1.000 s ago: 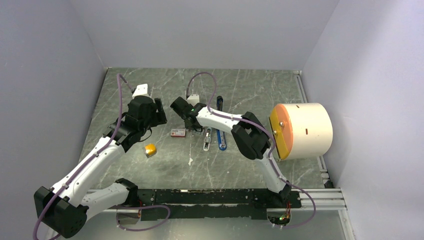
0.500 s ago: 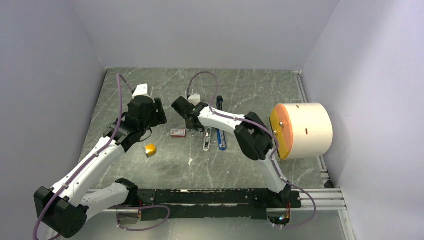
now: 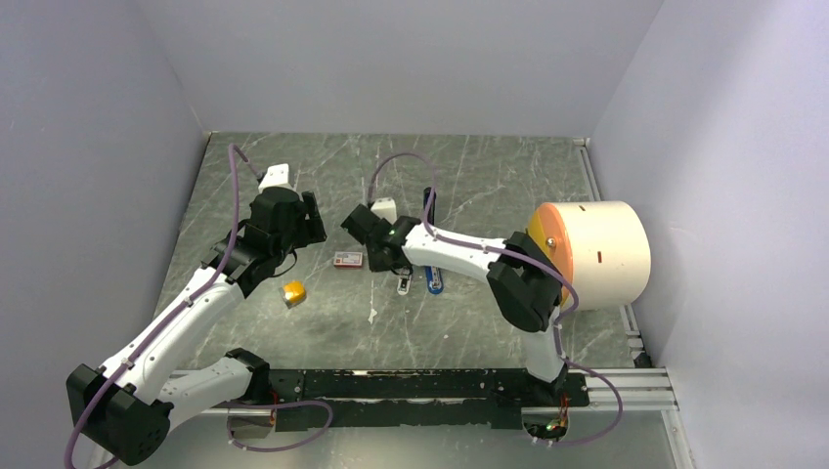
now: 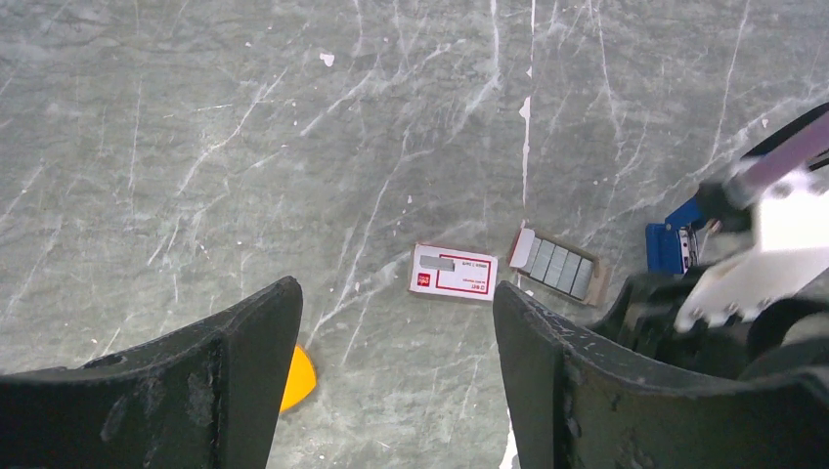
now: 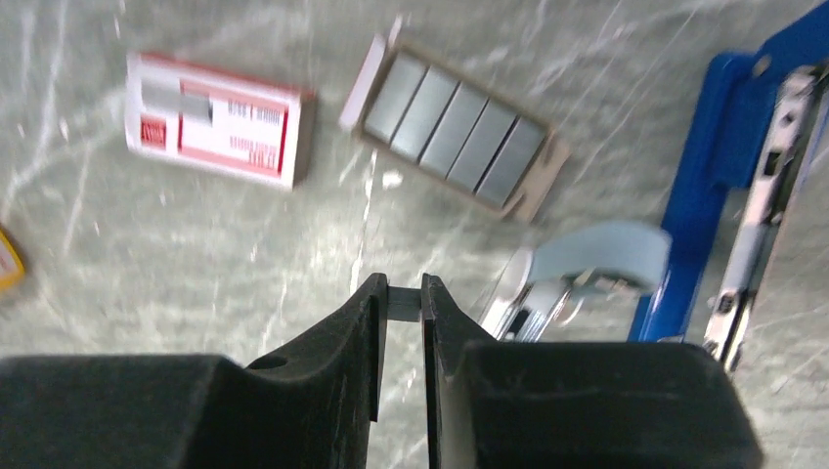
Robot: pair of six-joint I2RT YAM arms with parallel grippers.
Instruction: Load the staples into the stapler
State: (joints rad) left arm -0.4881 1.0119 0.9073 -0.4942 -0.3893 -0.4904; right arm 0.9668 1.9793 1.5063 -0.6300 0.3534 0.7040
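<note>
Plainly, the coming move turns on where the stapler (image 5: pixel 719 186) lies from the right gripper (image 5: pixel 404 293); in the right wrist view it sits at about two o'clock from the fingertips, near but apart, with its blue body and the metal rail (image 5: pixel 772 166) inside it running roughly from one o'clock down to seven; the right gripper is pinched on a small grey strip, which I take to be the staples (image 5: pixel 404 304), held clear of the tray (image 5: pixel 540 186); at three o'clock from the strip, between it and the stapler, lies a silvery piece (image 5: pixel 533 298) with a pale grey end, and I cannot tell whether it belongs to the stapler; the tray, with more grey strips in it, is at twelve o'clock and the red-and-white box (image 5: pixel 220 119) at ten; seen from above, the stapler's length runs twelve to six; the right arm is by far the nearer, for the left gripper (image 4: pixel 396 313) hangs with its jaws spread wide and nothing between them, at about ten o'clock of the box and well apart from the stapler; the strip probably has to travel toward two o'clock and be turned to lie along the rail; which way the strip points between the fingers is hard to tell.
</note>
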